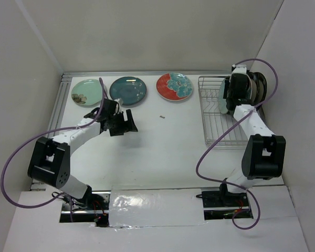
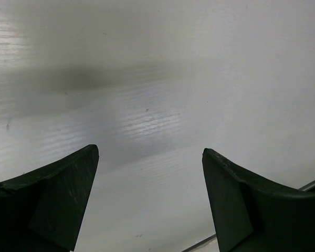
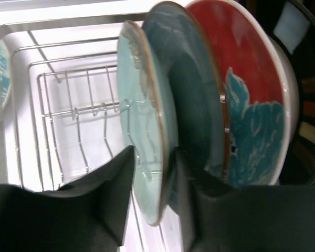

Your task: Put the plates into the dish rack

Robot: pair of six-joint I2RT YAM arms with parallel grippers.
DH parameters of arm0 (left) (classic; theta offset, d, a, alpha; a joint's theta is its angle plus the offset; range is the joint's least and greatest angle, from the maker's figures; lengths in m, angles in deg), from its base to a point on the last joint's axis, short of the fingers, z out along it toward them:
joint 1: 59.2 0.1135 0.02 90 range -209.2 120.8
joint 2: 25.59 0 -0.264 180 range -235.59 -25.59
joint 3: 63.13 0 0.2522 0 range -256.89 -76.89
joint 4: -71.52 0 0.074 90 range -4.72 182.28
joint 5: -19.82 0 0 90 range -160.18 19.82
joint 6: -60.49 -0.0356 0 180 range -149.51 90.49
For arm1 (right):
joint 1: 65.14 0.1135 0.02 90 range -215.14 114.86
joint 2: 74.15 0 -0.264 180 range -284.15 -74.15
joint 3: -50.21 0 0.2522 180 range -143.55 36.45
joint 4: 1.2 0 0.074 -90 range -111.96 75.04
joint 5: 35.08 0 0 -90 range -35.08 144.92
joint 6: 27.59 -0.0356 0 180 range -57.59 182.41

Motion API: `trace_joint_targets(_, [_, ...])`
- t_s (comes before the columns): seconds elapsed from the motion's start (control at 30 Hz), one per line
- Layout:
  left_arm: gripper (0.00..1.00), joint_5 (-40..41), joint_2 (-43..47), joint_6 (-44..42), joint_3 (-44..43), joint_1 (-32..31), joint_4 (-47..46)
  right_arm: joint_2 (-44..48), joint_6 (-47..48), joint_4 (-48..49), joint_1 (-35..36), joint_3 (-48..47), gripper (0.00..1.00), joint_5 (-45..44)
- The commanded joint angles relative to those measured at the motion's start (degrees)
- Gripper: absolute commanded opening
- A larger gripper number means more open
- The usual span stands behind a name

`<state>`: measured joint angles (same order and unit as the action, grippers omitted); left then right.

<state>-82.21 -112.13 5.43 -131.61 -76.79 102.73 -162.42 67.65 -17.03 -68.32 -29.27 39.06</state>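
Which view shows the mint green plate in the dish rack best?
The right wrist view: the mint green plate stands on edge, large, between the jaws. The top external view shows only a sliver beside the right arm. The left wrist view shows none.

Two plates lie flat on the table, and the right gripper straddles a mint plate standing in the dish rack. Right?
No: the top view shows three lying flat: a mint green plate, a dark teal plate and a red flowered plate. The right gripper does straddle the racked mint plate in the dish rack.
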Motion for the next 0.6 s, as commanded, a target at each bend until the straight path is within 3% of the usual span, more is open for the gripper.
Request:
trace_joint_targets(0.0, [0.92,-3.9,-2.1,1.2,-1.8,-0.3,-3.2,2.7,-1.3,3.0,2.3,-1.8,0.46,-1.2])
trace_joint_targets(0.17, [0.92,-7.0,-4.1,5.5,-3.7,-0.3,-9.2,5.2,-0.8,-1.7,6.2,-7.9,0.64,-1.8])
trace_joint_targets(0.37, [0.91,-10.2,-11.0,16.0,-6.3,0.2,-21.4,6.4,-4.9,-11.8,11.8,-16.3,0.71,-3.0])
trace_joint_targets(0.47, [0.91,-11.7,-16.2,21.5,-7.9,0.2,-25.3,7.8,-7.5,-13.2,14.7,-14.5,0.83,-3.6])
trace_joint_targets(0.57, [0.90,-12.3,-19.7,25.9,-9.2,0.2,-32.4,11.3,-11.2,-13.2,15.4,-10.8,0.84,-2.7])
